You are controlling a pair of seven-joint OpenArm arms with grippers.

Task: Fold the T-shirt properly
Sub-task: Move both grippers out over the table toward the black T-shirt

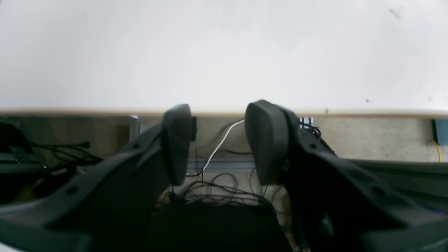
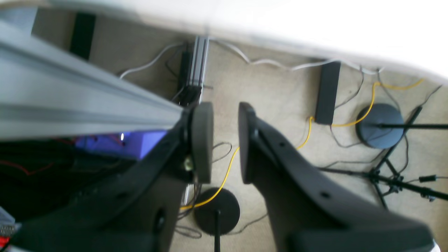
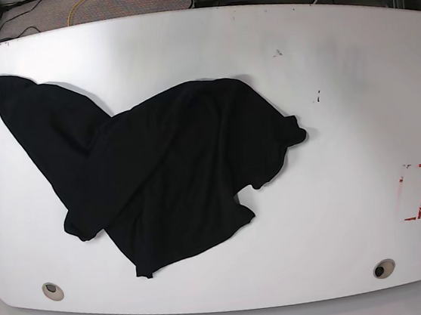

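The black T-shirt (image 3: 174,169) lies crumpled and spread out on the white table (image 3: 338,74), left of centre, with one part stretching toward the far left corner. Of my arms, only the left gripper appears in the base view, at the top right edge. In the left wrist view my left gripper (image 1: 221,109) is open with nothing between its pads, pointing at the table's edge (image 1: 350,113). My right gripper (image 2: 224,106) hangs off the table over the carpeted floor, its jaws a narrow gap apart and empty. No shirt fabric appears in either wrist view.
A red-marked rectangle (image 3: 414,191) sits near the table's right side. Two round holes (image 3: 52,290) (image 3: 384,268) lie near the front edge. Below the right gripper are cables, an aluminium rail (image 2: 70,101) and round stand bases (image 2: 379,125).
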